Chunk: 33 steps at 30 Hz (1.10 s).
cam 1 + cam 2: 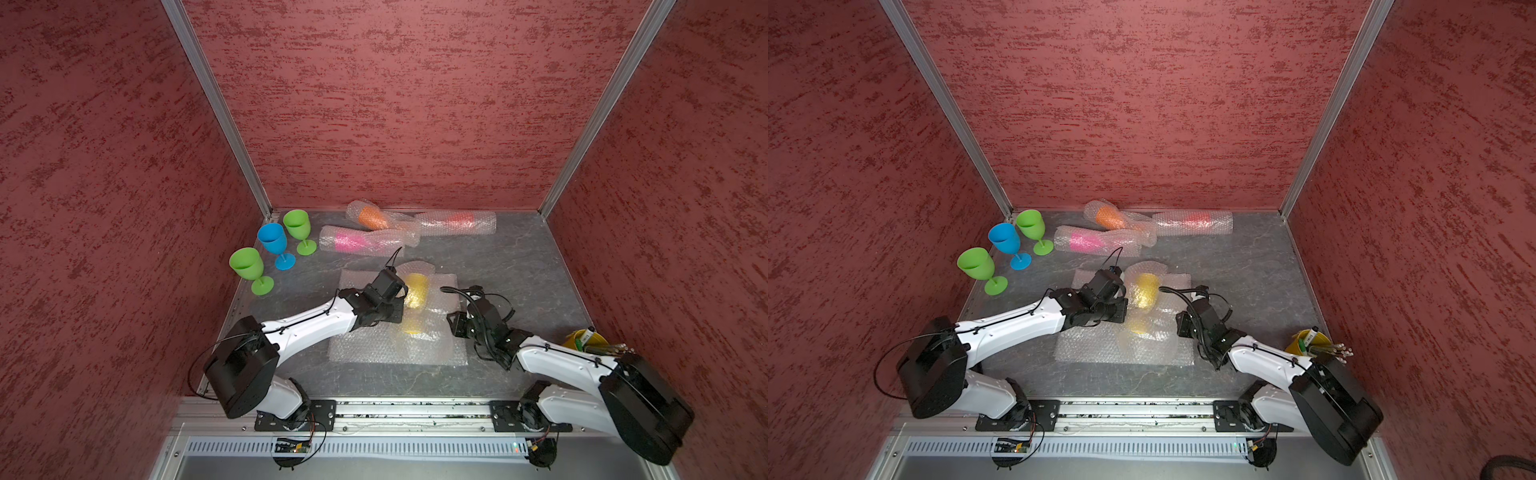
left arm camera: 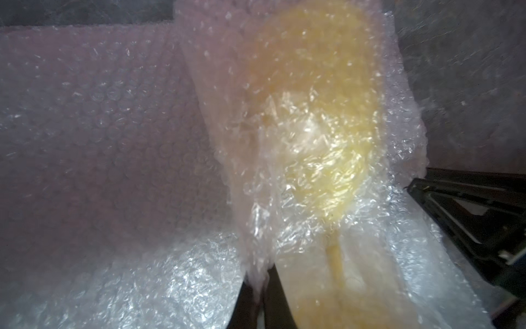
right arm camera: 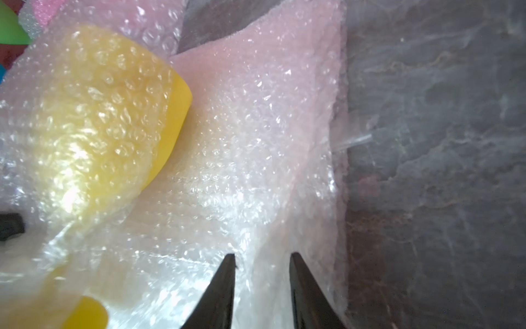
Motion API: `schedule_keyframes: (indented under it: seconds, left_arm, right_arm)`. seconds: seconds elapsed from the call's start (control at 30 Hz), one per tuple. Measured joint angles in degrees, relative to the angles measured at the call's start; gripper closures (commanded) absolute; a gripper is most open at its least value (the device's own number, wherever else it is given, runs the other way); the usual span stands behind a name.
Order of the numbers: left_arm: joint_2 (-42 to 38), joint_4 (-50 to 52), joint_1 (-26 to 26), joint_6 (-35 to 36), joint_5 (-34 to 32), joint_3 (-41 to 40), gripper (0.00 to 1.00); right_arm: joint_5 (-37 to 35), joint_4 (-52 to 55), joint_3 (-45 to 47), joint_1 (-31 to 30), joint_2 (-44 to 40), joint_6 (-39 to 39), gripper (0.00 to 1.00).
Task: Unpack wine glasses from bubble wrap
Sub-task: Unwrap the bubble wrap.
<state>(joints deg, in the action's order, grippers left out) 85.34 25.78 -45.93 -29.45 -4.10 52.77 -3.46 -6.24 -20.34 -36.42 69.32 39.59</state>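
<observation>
Goblet: your yellow goblet (image 1: 417, 291) lies on its side mid-tabletop (image 1: 519, 266), on flat sheets (image 1: 374, 349) of bubble wrap.
Long axis: it runs from the arms' bases toward the back wall, with the bowl at the wall end and the foot (image 1: 413, 328) at your end.
Wrapping: a loose wrap (image 3: 85, 99) covers the bowl. In the right wrist view you see bare yellow at the rim (image 3: 180, 105) and at the foot.
Left claw: your left claw (image 2: 259, 280) sits on the goblet's left side, just beside the stem. Its fingers are nearly together with an edge of the wrap in the slit, and you cannot tell whether it is pinched.
Right claw: your right claw (image 3: 262, 262) is on the goblet's right side, fingers apart over the flat sheets.
Unwrapped: the near green goblet (image 1: 247, 266), blue goblet (image 1: 272, 239) and far green goblet (image 1: 297, 226) stand upright at the far left.
Rolled: the pink roll (image 1: 353, 242) and red roll (image 1: 459, 220) lie crosswise near the back wall. The orange roll (image 1: 372, 218) lies slanted between them.
</observation>
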Motion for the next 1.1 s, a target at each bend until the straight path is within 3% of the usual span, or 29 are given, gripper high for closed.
schedule_keyframes:
  seconds: [0.07, 0.17, 0.4, 0.57, 0.7, 0.97, 1.03, 1.1]
  left_arm:
    - [1.7, 0.9, 0.0, -0.6, -0.5, 0.0, 0.54]
    - [2.9, 2.0, 0.0, -1.7, -0.5, 0.0, 0.45]
    - [2.5, 2.4, 0.0, -3.3, 0.1, 0.0, 0.45]
    - [2.4, 2.4, 0.6, -3.6, 1.1, 0.0, 0.54]
    - [2.3, 2.3, 1.0, -3.6, 1.8, 0.0, 0.55]
    - [-1.4, 2.6, 1.7, -3.7, 2.3, 0.0, 0.56]
    - [-2.5, 2.7, 2.0, -3.7, 2.2, 0.0, 0.56]
    - [-3.2, 3.0, 2.3, -3.7, 1.9, 0.0, 0.55]
  right_arm:
    - [0.0, 0.2, -0.2, 0.0, 0.8, -0.2, 0.46]
    - [0.0, 0.6, -1.0, 0.5, 1.1, -0.9, 0.45]
    - [0.7, 0.8, -2.8, 2.9, 2.9, -2.1, 0.63]
    - [2.2, 1.0, -3.4, 3.1, 5.4, -2.1, 0.83]
    - [2.6, 2.1, -4.7, 3.2, 5.0, -2.1, 0.90]
    - [2.6, 5.6, -8.9, 3.7, 4.6, -4.1, 0.89]
    - [2.6, 5.8, -9.4, 4.0, 5.8, -4.6, 0.81]
    - [2.6, 6.2, -9.6, 4.2, 7.2, -4.9, 0.64]
